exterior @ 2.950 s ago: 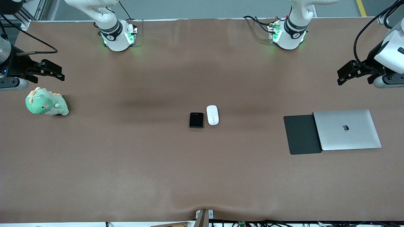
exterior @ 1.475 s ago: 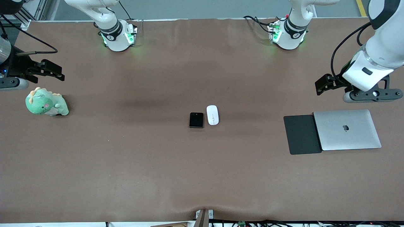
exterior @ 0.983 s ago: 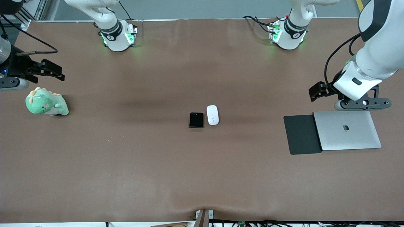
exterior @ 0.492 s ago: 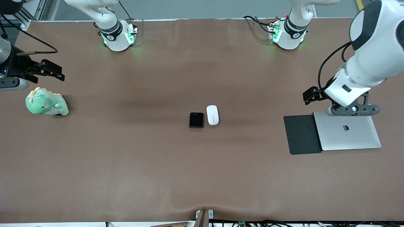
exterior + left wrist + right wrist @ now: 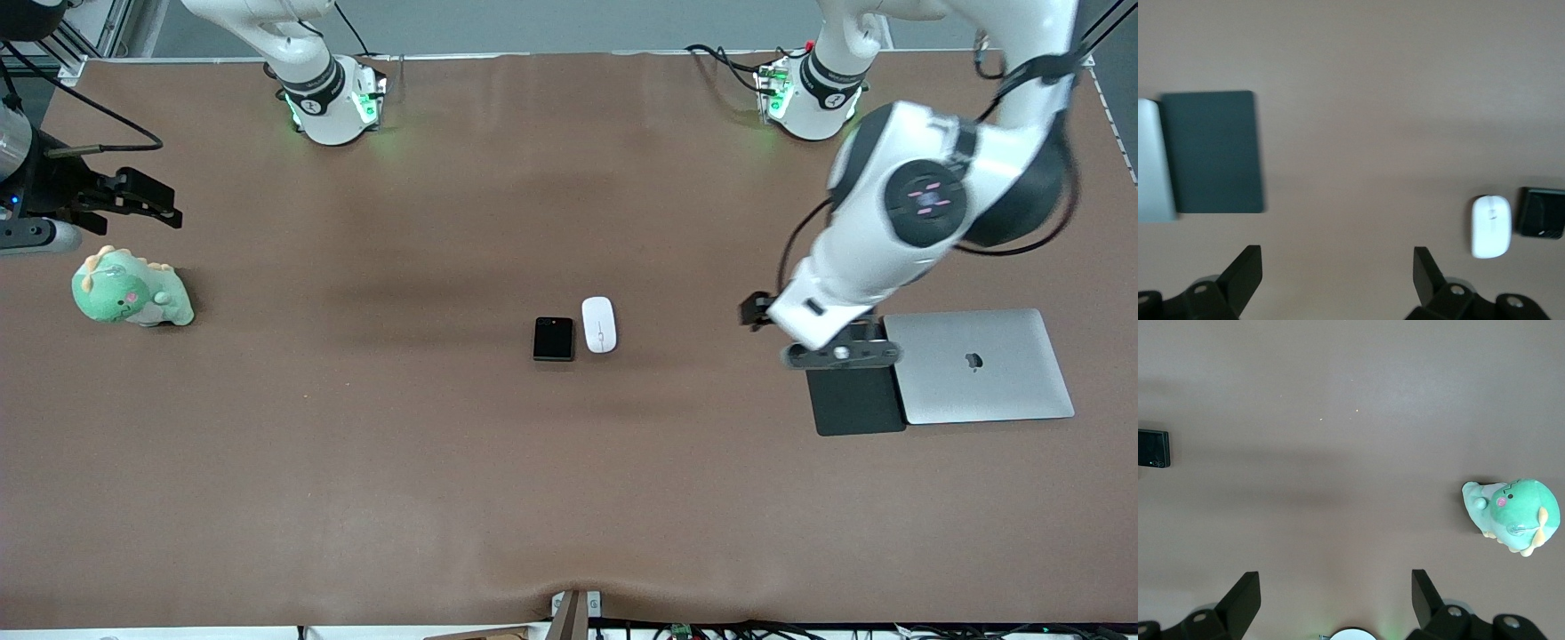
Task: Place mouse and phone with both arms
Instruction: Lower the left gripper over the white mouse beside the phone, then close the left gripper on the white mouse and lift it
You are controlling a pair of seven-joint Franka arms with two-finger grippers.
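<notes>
The white mouse and the black phone lie side by side at the table's middle, the mouse toward the left arm's end. My left gripper is open and empty, up over the bare table between the mouse and the black mouse pad. The left wrist view shows the mouse, the phone and the pad beyond my open left gripper. My right gripper waits open and empty at the right arm's end. My right gripper also shows in its wrist view, with the phone at the edge.
A closed silver laptop lies beside the mouse pad at the left arm's end. A green plush dinosaur sits at the right arm's end, under the right gripper; it also shows in the right wrist view. The arm bases stand along the table's back edge.
My left arm has swung from the table's end toward the middle, and its gripper now hangs past the mouse pad toward the mouse. The right arm, mouse and phone have not moved.
</notes>
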